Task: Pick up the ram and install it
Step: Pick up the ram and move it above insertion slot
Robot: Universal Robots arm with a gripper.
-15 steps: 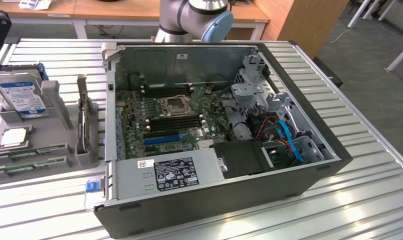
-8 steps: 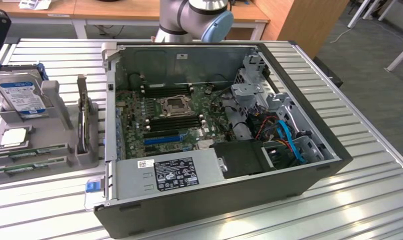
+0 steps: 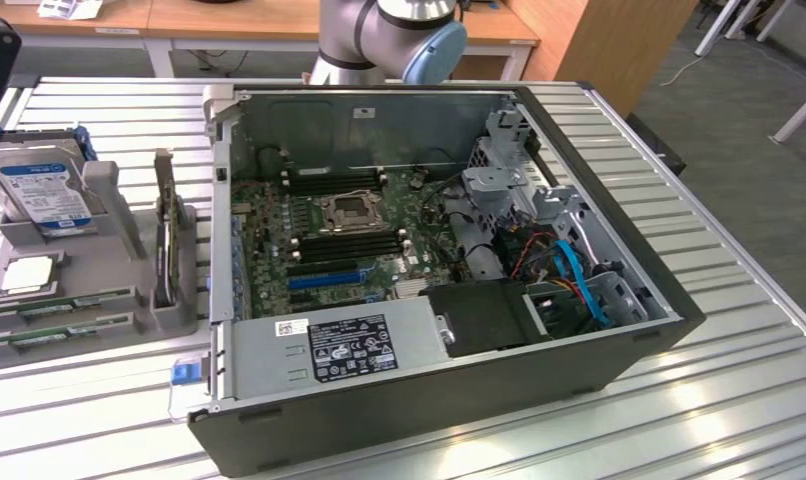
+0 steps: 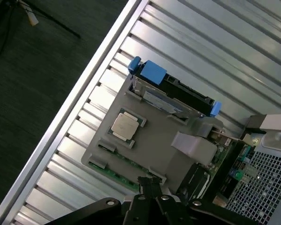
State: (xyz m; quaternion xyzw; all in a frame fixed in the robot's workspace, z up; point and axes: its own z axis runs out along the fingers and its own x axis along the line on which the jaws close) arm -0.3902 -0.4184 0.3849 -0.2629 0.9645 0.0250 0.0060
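Wrist view, closed claw (image 4: 151,188) high above ram (image 4: 116,172) (in grey tray (image 4: 154,146)), not touching

We see our arm (image 3: 363,40) at the top middle of the exterior view: a grey upright segment with a blue-capped joint (image 3: 437,52) on its right side in the frame. In the wrist view, our black tool (image 4: 150,185) points downward, its jaws closed together.
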